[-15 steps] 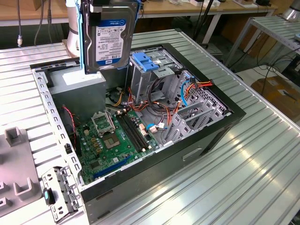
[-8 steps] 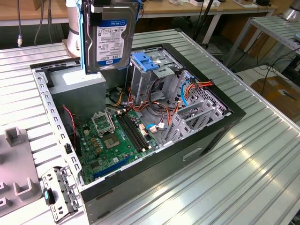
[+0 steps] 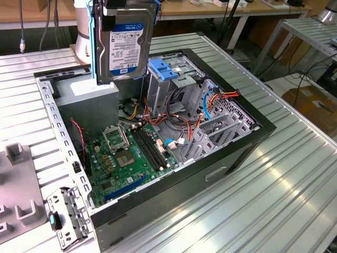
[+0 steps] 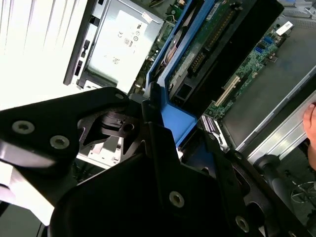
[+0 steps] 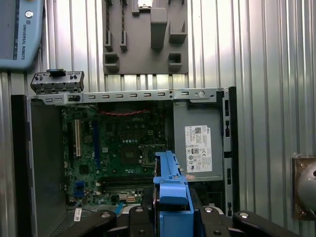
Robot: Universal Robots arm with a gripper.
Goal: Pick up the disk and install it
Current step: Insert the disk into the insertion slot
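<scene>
The disk [image 3: 124, 45] hangs upright above the open computer case [image 3: 221, 163], white label with blue band facing the exterior camera and blue rails along its sides. My gripper [image 3: 125, 6] holds it from above, shut on the blue frame. In the second wrist view the gripper [image 4: 158, 123] clamps the blue rail, and the disk's [image 4: 212, 44] dark underside runs away from it. In the first wrist view the disk's blue rail [image 5: 170, 182] sticks out past the gripper [image 5: 170, 215], over the motherboard [image 5: 123, 143]. The drive cage with a blue latch [image 3: 163, 68] stands just to the exterior view's right of the disk.
A grey power supply box [image 3: 87, 100] with a white sticker [image 5: 197, 148] fills one case corner beneath the disk. Cables [image 3: 174, 121] crowd the case middle. A grey fixture plate [image 3: 18, 195] and a metal bracket [image 3: 66, 216] lie outside the case. A hand [image 4: 311, 128] shows beside the table.
</scene>
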